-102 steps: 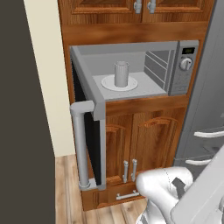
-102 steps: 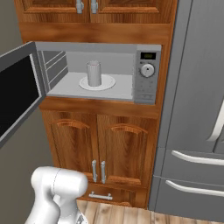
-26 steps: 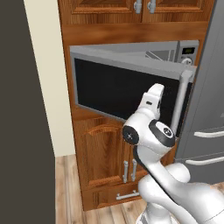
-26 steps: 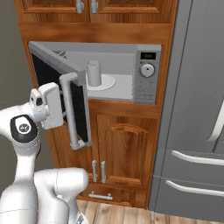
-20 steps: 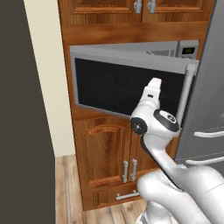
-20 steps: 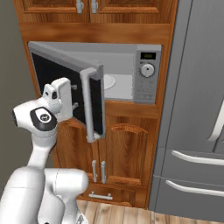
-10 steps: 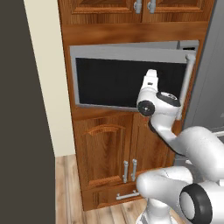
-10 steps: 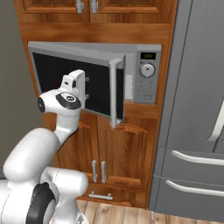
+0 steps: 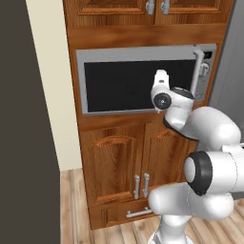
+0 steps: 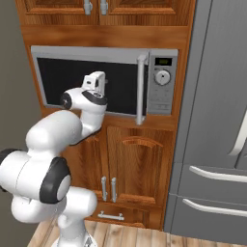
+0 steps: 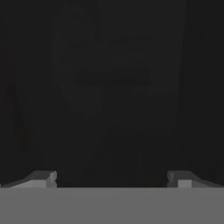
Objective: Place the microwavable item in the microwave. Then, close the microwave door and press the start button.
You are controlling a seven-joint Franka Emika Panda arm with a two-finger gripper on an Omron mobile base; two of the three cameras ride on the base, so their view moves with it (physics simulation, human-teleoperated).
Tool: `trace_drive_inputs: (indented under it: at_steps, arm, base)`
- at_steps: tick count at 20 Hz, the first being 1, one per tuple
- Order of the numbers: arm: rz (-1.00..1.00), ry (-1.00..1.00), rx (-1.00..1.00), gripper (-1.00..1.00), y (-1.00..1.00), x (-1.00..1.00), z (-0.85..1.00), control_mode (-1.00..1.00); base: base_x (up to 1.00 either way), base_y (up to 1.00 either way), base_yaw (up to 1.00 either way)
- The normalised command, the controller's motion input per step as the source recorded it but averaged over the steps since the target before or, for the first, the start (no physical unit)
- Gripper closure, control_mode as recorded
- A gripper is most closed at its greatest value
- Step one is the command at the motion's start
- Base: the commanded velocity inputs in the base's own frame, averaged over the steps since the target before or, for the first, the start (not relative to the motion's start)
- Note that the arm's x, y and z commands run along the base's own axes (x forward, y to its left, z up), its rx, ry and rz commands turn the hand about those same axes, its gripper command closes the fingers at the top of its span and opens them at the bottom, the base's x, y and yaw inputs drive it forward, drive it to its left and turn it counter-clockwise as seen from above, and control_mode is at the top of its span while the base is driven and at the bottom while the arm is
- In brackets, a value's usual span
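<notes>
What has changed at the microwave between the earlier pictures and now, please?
The microwave door has swung from wide open to nearly shut, still slightly ajar, pushed round by the arm. The cup that stood on the turntable is now hidden behind the dark window. The gripper, open, is pressed close to the door glass and holds nothing. The cabinets, the fridge and the knob are as before.

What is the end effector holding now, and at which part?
Nothing is held. The end effector is open, its fingertips spread wide, right in front of the black window of the microwave door.
</notes>
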Motion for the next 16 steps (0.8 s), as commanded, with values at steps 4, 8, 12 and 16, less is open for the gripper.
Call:
trace_drive_inputs:
  at_steps: [4,8,12,16]
  arm:
    - [0.06,0.09,0.01,-1.0,-0.02,0.61,0.0,-1.0]
    - [0.05,0.08,0.0,-1.0,0.0,0.52,0.0,-1.0]
    - [0.06,0.12,0.0,-1.0,0.0,0.44,0.0,-1.0]
    - [0.06,0.12,0.01,-1.0,-0.08,0.04,0.0,-1.0]
  base:
    - [0.0,0.0,0.0]
    - [0.0,0.0,0.0]
    - [0.0,0.0,0.0]
    - [0.0,0.0,0.0]
